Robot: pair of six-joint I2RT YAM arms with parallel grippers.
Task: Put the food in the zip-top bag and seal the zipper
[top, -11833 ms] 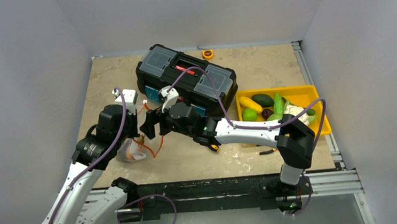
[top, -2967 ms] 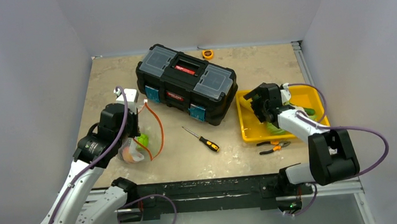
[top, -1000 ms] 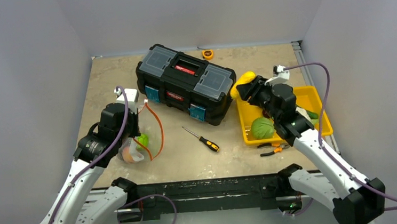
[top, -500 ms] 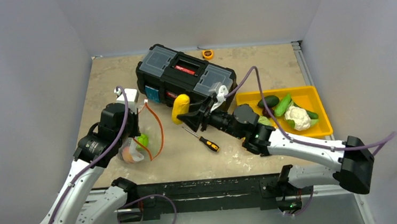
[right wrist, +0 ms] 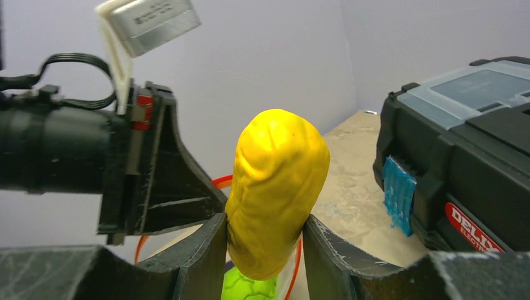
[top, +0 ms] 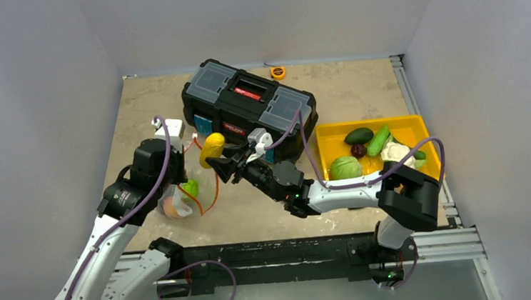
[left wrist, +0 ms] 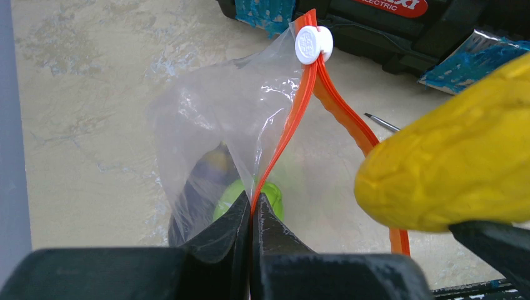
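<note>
right gripper [right wrist: 262, 249] half-open, gripping yellow food [right wrist: 278, 181]

Yellow fruit [top: 212, 148] with a faintly dimpled skin. Clear bag [left wrist: 212, 125], orange-red zipper [left wrist: 337, 109], white slider [left wrist: 314, 45]; inside, a bright green piece [right wrist: 250, 287] with a hexagon pattern. Black toolbox [top: 249, 112], grey lid panels [top: 219, 73], red label [top: 247, 93]. Yellow tray [top: 396, 119], right: pale green cabbage [top: 346, 167], white cauliflower [top: 394, 151]. Mottled beige table [top: 358, 85].

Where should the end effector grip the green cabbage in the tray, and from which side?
Across the middle of the cabbage, from straight above: it is round and sits in the near-left corner of the yellow tray, whose walls likely block side approaches.
</note>
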